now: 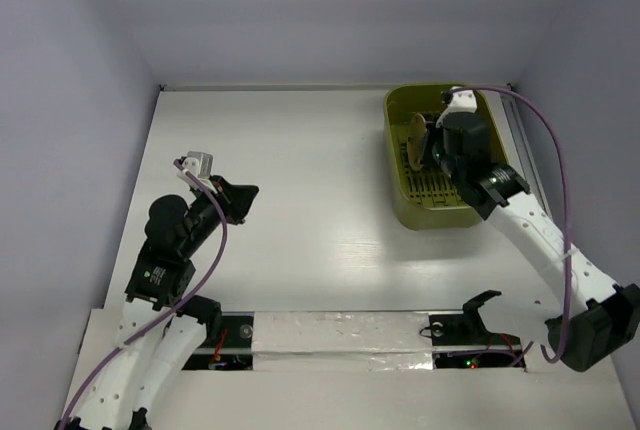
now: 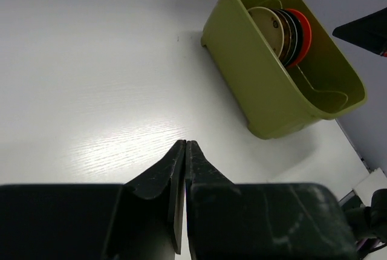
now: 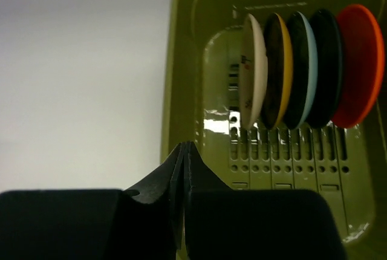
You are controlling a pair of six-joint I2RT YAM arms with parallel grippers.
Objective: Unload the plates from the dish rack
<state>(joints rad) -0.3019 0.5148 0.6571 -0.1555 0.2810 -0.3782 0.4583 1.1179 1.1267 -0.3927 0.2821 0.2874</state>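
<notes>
The olive-green dish rack [image 1: 425, 208] stands at the table's far right; it also shows in the left wrist view [image 2: 266, 91] and the right wrist view [image 3: 187, 78]. Several plates stand on edge in its slots: cream [image 3: 253, 72], yellow-orange [image 3: 277, 66], a dark one with a pale blue rim [image 3: 300, 66], black [image 3: 326, 66] and orange-red [image 3: 358, 63]. My right gripper [image 3: 183, 145] is shut and empty, hovering over the rack's left wall just short of the cream plate [image 1: 412, 140]. My left gripper [image 2: 184, 144] is shut and empty above bare table, far left of the rack [image 1: 248, 195].
A metal rail [image 1: 520, 145] runs along the table's right edge beside the rack. A taped strip [image 1: 340, 335] crosses the front between the arm bases. Walls close the left, back and right sides. The right arm [image 2: 366, 30] shows above the rack.
</notes>
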